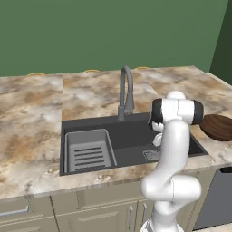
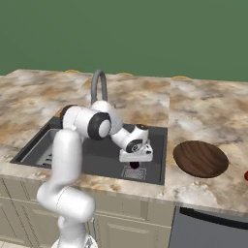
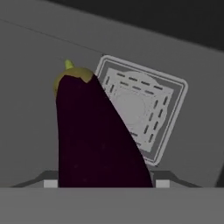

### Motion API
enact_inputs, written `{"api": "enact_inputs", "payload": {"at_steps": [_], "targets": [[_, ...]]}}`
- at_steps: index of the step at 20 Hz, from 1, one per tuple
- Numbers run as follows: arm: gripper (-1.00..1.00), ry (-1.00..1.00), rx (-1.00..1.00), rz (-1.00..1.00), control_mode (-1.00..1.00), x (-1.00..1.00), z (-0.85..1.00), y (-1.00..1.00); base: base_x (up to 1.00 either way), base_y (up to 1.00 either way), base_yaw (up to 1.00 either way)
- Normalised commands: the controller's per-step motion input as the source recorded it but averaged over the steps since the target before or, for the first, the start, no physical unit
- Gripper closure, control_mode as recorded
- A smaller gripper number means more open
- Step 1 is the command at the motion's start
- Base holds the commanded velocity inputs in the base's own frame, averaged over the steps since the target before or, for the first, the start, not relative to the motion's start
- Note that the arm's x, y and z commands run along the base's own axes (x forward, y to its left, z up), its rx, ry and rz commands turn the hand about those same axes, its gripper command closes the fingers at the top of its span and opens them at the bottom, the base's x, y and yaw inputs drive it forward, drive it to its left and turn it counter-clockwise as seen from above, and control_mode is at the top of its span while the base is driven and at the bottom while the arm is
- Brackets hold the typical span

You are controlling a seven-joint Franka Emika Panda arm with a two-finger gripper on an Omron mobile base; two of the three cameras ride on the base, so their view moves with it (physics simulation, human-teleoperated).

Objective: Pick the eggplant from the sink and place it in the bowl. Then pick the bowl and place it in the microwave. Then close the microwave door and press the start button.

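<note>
End effector: mine [image 2: 135, 163] hangs low inside the sink, pointing down over the right end of the basin; my fingers are closed on the eggplant.
Eggplant: the dark purple, glossy eggplant [image 3: 94, 135] runs out from between my fingers, its green-yellow cap at the far end in the hand view; from the right base view a small dark piece of it [image 2: 135, 165] shows just under my hand.
Drain: a pale square drain grate [image 3: 138, 111] lies on the basin floor just beyond and beside the eggplant; I cannot tell if the eggplant touches the floor.
Sink: the dark grey basin [image 1: 131, 136] surrounds me; its slotted grey rack [image 1: 88, 152] sits at the opposite end, well apart from my hand.
Faucet: the grey gooseneck faucet [image 1: 126, 93] stands behind the basin, beyond my arm.
Bowl: the reddish-brown bowl [image 2: 201, 159] rests on the counter near my right, outside the sink and apart from me.
Counter: marbled beige counter [image 2: 203, 114] all around the sink.
</note>
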Motion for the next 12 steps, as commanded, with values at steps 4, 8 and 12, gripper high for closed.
{"api": "enact_inputs", "payload": {"at_steps": [4, 8, 12], "targets": [[1.00, 0.04, -0.08, 0.00, -1.00, -0.27, 1.00, 0.00, 0.00, 0.00, 0.00], [1.00, 0.02, -0.10, 0.00, -1.00, -0.39, 1.00, 0.00, 0.00, 0.00, 0.00], [1.00, 0.00, -0.06, 0.00, -1.00, -0.43, 1.00, 0.00, 0.00, 0.00, 0.00]]}}
